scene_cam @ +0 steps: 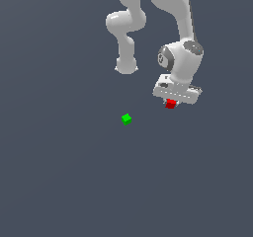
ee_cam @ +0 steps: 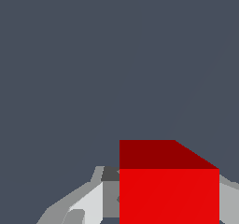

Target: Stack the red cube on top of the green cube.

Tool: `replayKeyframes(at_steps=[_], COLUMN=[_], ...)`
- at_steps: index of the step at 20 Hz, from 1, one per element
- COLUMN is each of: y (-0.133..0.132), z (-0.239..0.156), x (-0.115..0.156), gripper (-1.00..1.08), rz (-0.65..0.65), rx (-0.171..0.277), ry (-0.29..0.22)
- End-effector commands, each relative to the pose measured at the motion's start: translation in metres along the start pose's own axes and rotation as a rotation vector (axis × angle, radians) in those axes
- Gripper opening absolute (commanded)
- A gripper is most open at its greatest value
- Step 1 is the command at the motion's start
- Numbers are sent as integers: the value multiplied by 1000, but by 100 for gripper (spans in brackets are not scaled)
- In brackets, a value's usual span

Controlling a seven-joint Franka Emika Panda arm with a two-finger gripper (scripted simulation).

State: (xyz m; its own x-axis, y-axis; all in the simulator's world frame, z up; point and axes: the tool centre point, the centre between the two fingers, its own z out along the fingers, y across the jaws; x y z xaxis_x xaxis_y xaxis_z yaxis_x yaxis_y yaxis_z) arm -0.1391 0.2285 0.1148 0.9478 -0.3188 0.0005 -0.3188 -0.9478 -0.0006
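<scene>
The plain slate-grey counter (scene_cam: 59,181) fills the exterior view from edge to edge, with no markings on it. Above it hangs the white Panda arm (scene_cam: 180,38), its jointed links coming in from the top of that view and ending in a wrist that points downward. At the wrist sits the white pincer (scene_cam: 171,102), clenched on the red cube (scene_cam: 171,104), which peeks out just beneath the pincer's flat body. In the wrist view the red cube (ee_cam: 169,195) looms large, its bright face and darker upper face both showing, with a pale grey finger (ee_cam: 93,202) pressed against one side and a sliver of the other finger at the opposite side. The green cube (scene_cam: 126,119) rests on the counter toward the exterior view's left of the pincer, near it but apart, slightly lower in that view.
</scene>
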Motion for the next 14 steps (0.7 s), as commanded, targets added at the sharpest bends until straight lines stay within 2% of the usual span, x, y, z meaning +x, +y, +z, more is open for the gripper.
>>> replayKeyframes(at_steps=[1,9,14], y=[0,1,14], z=[-5,-5,-1], x=[0,1,8], gripper=[-100,-100,-100], rz=[0,0,0], rx=[-1,-1,-1], ry=[-1,-1,-1])
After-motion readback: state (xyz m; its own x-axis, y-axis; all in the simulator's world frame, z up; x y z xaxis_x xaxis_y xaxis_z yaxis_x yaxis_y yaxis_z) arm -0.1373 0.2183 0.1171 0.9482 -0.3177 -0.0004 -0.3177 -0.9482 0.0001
